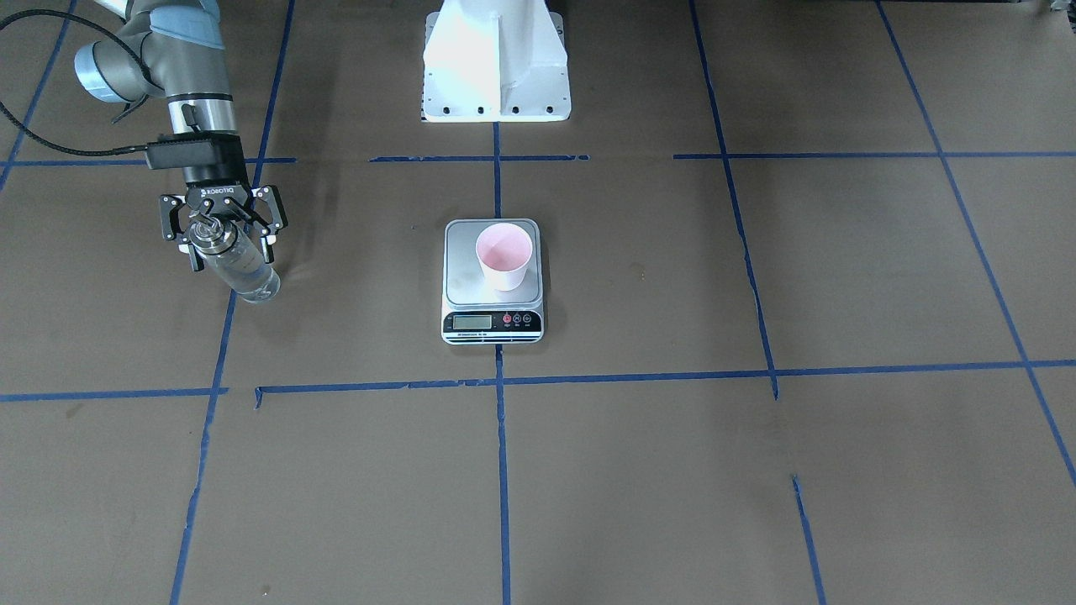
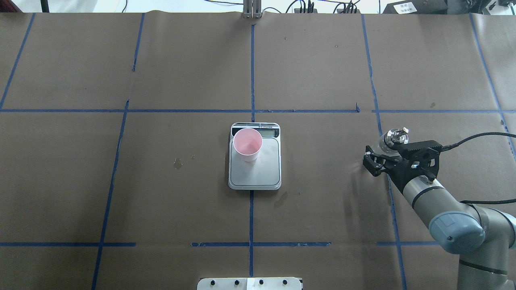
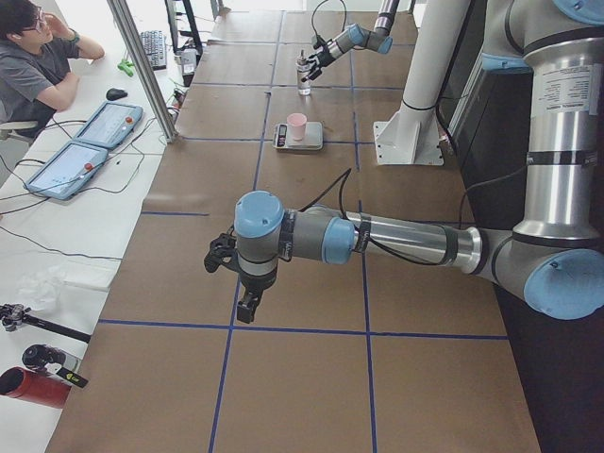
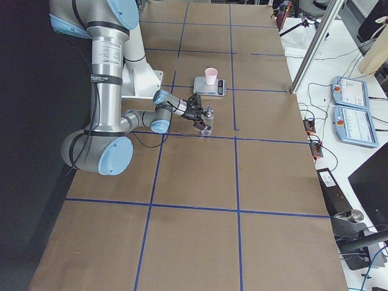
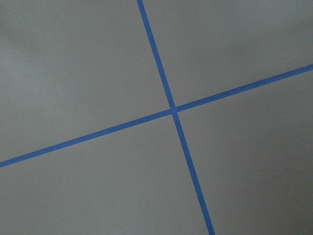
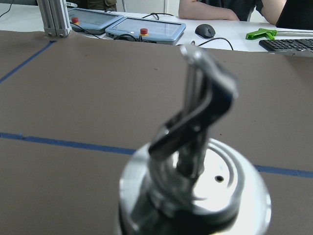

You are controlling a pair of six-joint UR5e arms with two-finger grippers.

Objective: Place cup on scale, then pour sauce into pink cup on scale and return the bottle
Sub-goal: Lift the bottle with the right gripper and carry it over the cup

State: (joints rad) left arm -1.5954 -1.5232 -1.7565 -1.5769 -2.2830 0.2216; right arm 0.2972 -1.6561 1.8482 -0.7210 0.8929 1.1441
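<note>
The pink cup [image 1: 504, 256] stands upright on the steel platform of the scale [image 1: 492, 322], near the middle; it also shows in the overhead view [image 2: 247, 143]. The clear bottle [image 1: 244, 269] with metal collar and spout stands on the table far to the robot's right. My right gripper [image 1: 231, 252] is around its upper part with the fingers spread, looking open. The right wrist view shows the spout [image 6: 195, 186] close up. No liquid can be made out. My left gripper [image 3: 243, 283] hangs over bare table far from the scale; it is open.
Blue tape lines divide the brown table cover. The white robot base [image 1: 496, 63] stands behind the scale. An operator [image 3: 28, 57] sits past the table's far side by two tablets [image 3: 85, 151]. The left wrist view shows only a tape cross [image 5: 172, 110].
</note>
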